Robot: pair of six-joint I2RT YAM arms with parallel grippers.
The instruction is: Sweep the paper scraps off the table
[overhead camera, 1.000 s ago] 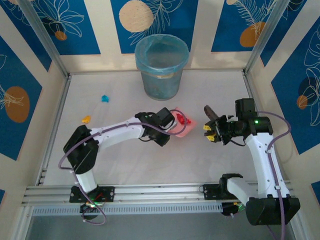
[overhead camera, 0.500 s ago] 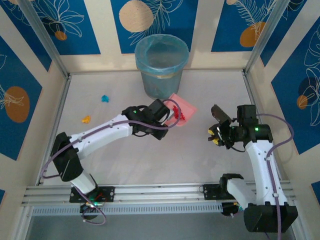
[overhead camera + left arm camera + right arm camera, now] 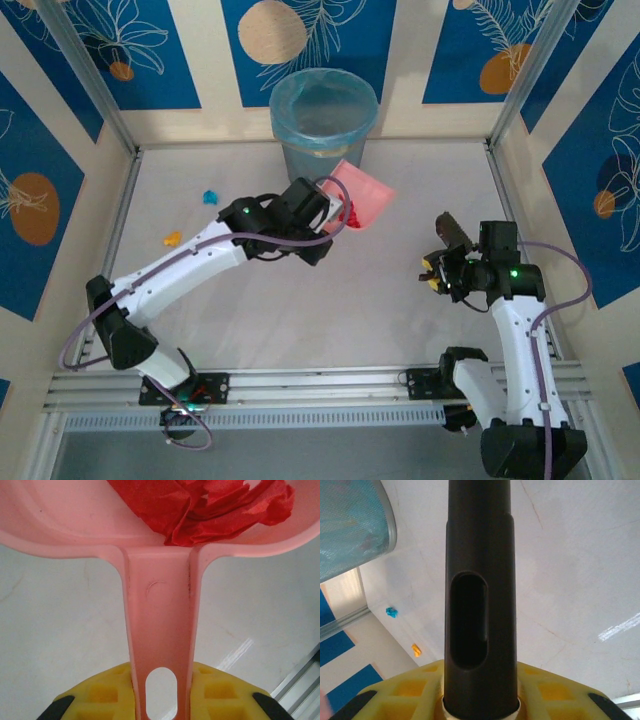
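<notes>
Left tool [image 3: 162, 702] clamped on pink dustpan [image 3: 160, 605] handle. Long axis runs from tool toward bin [image 3: 323, 130], pan end leading, held off worktop [image 3: 330, 320] just beside bin's front. Red paper scraps [image 3: 200, 502] bunched in pan. Blue scrap [image 3: 210, 197] and orange scrap [image 3: 173, 239] lie on worktop's left rear, well apart from pan. Right tool [image 3: 480, 695] closed on dark handle [image 3: 480, 555] — handle points rearward.

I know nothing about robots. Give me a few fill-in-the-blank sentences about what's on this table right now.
The paper scraps in the dustpan are ____. The loose scrap on the table nearer the bin is ____. Of the left gripper, shut on the dustpan's handle, and the right gripper, shut on a dark brush handle, the ____ one is nearer the bin.
Missing words: red; blue; left.
</notes>
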